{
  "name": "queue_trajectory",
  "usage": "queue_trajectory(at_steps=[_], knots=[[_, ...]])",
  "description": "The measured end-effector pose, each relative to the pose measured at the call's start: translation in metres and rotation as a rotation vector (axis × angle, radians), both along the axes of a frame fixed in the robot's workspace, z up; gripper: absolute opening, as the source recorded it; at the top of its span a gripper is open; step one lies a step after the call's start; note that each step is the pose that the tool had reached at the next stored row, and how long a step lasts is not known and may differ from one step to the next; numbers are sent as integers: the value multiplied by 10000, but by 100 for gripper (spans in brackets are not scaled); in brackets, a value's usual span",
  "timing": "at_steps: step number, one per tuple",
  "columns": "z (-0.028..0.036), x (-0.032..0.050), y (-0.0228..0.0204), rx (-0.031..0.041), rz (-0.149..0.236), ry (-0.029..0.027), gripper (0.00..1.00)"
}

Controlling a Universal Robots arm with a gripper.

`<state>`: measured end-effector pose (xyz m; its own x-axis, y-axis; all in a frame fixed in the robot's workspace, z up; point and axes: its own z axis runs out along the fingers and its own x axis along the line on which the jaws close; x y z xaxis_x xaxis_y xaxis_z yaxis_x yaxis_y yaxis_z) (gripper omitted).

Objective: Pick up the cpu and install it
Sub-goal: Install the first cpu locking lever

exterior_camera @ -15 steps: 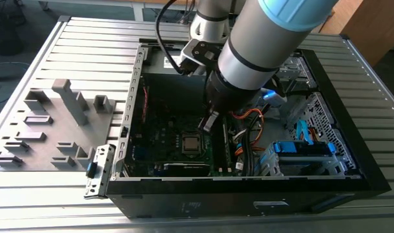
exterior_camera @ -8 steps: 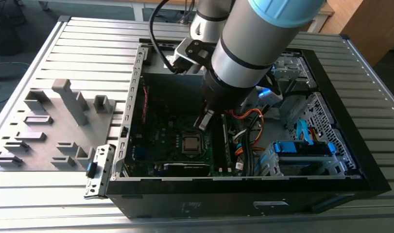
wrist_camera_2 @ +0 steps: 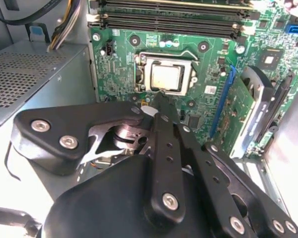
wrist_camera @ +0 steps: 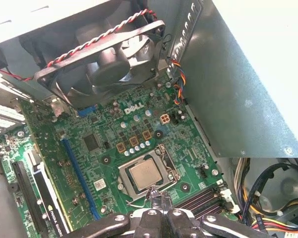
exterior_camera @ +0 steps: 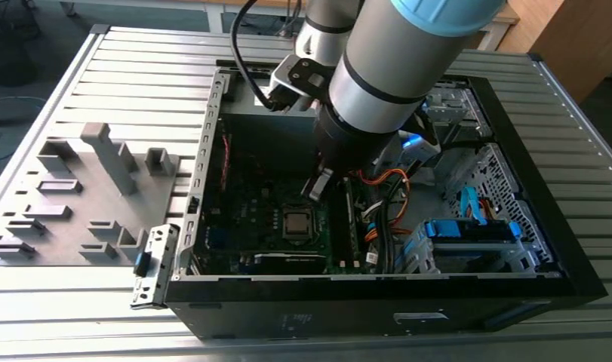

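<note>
One pincer [wrist_camera_2: 160, 99] is hanging just above the cpu [wrist_camera_2: 165, 77], its fingertips pressed together and holding nothing. The cpu is lying flat in its socket on the green motherboard [wrist_camera: 104, 144], inside the open computer case [exterior_camera: 547, 249] that is sitting on the table [exterior_camera: 74, 294].

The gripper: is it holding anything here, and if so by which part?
Nothing is held. The gripper hovers with its fingertips together just above the motherboard, beside the cpu, which sits in its socket.
</note>
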<state>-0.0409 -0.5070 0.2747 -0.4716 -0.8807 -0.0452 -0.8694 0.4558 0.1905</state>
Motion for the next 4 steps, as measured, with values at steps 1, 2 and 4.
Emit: queue_trajectory(at_steps=[1, 2, 4], knots=[[2, 0, 0, -1, 0, -2, 12], [2, 0, 0, -1, 0, -5, 12], [3, 0, 0, -1, 0, -5, 12]])
